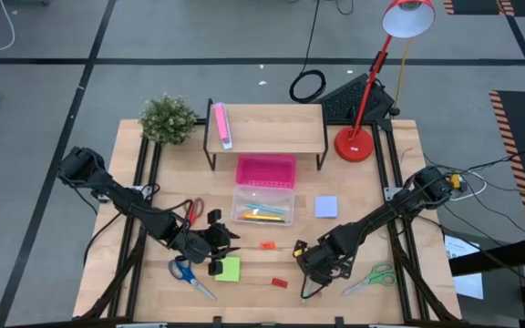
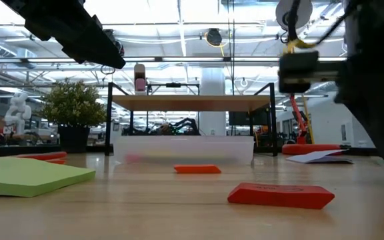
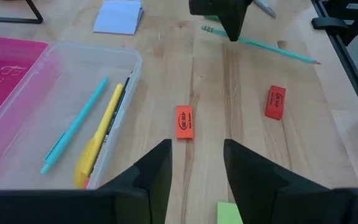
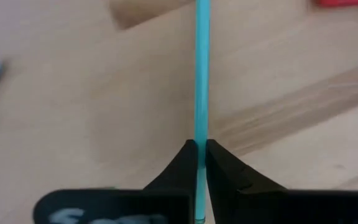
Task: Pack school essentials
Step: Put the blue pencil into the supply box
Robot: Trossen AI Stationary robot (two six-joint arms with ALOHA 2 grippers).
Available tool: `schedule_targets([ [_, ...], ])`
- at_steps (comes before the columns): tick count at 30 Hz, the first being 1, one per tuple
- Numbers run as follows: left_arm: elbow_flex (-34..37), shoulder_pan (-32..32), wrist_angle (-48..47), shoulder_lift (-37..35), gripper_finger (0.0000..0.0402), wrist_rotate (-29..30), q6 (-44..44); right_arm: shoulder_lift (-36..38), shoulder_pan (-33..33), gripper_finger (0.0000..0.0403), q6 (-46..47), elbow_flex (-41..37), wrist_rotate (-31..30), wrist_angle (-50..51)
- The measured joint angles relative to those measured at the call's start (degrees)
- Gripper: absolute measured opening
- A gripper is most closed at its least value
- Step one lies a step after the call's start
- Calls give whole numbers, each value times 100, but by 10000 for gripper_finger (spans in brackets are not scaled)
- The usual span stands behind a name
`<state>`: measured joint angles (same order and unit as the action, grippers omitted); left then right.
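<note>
Right gripper (image 4: 198, 163) at the table's front right — fingers (image 4: 178, 167) pinched narrowly on a teal pencil (image 4: 201, 74), which runs straight out between them. The left wrist view shows the same pencil (image 3: 266, 47) slanting over the wood under that gripper.

Left gripper (image 3: 196, 163) at the front left, fingers (image 3: 155, 171) parted with nothing between them, pointing toward an orange eraser (image 3: 184, 121). A red eraser (image 3: 275, 102) lies apart from it, nearer the pencil.

Clear box (image 1: 239, 204) at centre, holding pens — a teal pen (image 3: 76, 124) and a yellow one (image 3: 98, 140) among them. Pink tray (image 1: 266, 170) just behind the box.

Green pad (image 1: 229, 269) just beside the left gripper; blue pad (image 1: 325, 207) beside the box. Blue scissors (image 1: 190, 274), red scissors (image 1: 194, 211) and green scissors (image 1: 372, 277) lie on the table (image 1: 272, 305).
</note>
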<state>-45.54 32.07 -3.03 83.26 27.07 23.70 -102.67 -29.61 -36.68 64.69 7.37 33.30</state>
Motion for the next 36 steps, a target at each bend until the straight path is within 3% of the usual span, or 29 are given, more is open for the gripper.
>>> schedule_targets([
  [7, 0, -2, -2, 0, 147, 0, 8, 4, -1, 10, 611, 553, -10, 391],
  [18, 0, 2, -23, 0, 147, -2, -4, 13, 271, 11, 2579, 1520, -8, 755],
  [30, 0, 108, -179, 0, 147, 37, 192, 15, 1061, 11, 4954, 1630, 4, 1489],
  [36, 0, 108, -181, 1, 147, 43, 274, 17, 1539, 11, 5076, 1635, -473, 1708],
])
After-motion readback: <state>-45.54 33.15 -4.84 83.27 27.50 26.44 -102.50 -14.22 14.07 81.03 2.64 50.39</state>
